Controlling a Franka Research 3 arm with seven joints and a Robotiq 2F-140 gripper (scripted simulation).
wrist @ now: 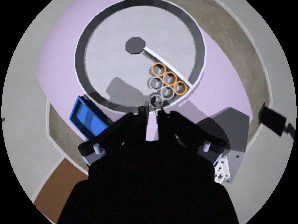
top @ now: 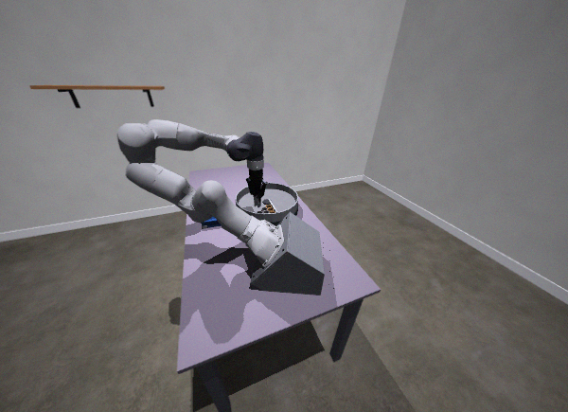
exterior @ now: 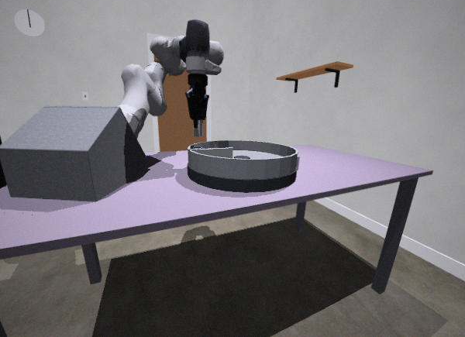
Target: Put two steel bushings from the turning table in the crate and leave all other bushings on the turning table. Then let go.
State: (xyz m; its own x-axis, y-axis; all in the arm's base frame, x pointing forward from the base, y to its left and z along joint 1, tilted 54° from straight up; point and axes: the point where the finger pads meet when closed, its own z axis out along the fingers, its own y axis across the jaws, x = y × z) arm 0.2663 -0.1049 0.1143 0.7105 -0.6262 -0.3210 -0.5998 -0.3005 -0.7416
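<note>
My gripper (top: 257, 204) (exterior: 198, 133) (wrist: 152, 106) points down over the near part of the turning table (top: 284, 198) (exterior: 244, 168) (wrist: 107, 55), above its rim. Its fingers are open by a narrow gap, with nothing seen between them. On the turning table, three orange-rimmed bushings stand in a row along the divider. Beside them stand steel bushings, one (wrist: 155, 83) next to another (wrist: 167, 92), and a third just beyond my fingertips in the wrist view, partly hidden by them. The blue crate (top: 211, 221) (wrist: 74, 112) lies beside the turning table; no bushing shows in it.
A thin upright divider (wrist: 167, 67) runs from the turning table's hub (wrist: 135, 45) to its raised rim. The arm's grey wedge-shaped base (top: 303, 251) (exterior: 46, 170) stands close to the turning table. In the top view the arm partly covers the crate.
</note>
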